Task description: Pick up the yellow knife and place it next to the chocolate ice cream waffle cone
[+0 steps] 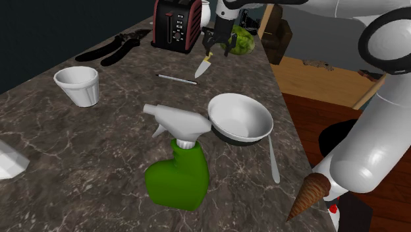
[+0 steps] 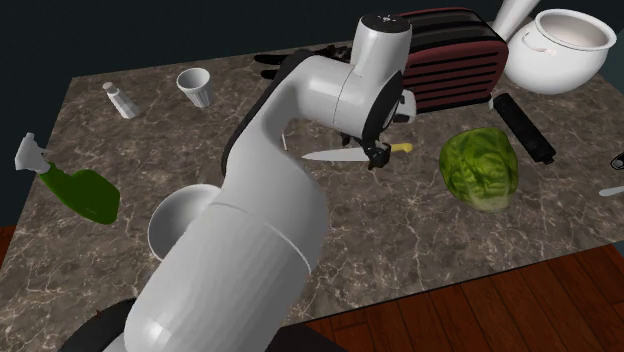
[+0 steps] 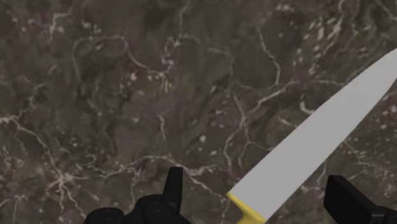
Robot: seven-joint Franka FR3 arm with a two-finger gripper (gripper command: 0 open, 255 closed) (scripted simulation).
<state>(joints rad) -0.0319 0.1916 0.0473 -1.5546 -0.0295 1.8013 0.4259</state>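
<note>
The knife [image 1: 202, 67] has a grey blade and a yellow handle [image 2: 400, 148]. It lies at the far side of the dark marble counter [image 1: 99, 145], in front of the toaster. My gripper [image 1: 212, 54] hangs right over its handle end, also seen as the gripper [image 2: 378, 160]. In the wrist view the gripper [image 3: 257, 184] is open; the knife [image 3: 318, 130] runs between the fingers [image 3: 173, 186], and neither one touches it. The brown waffle cone [image 1: 306, 198] lies at the counter's near right corner, partly behind my arm.
Between knife and cone stand a white bowl [image 1: 240, 118], a spoon [image 1: 273, 161] and a green spray bottle [image 1: 178, 171]. A dark red toaster [image 1: 176, 23], a lettuce [image 2: 483, 168], black shears [image 1: 112, 47], a white cup [image 1: 78, 84] and a thin rod [image 1: 176, 79] are nearby.
</note>
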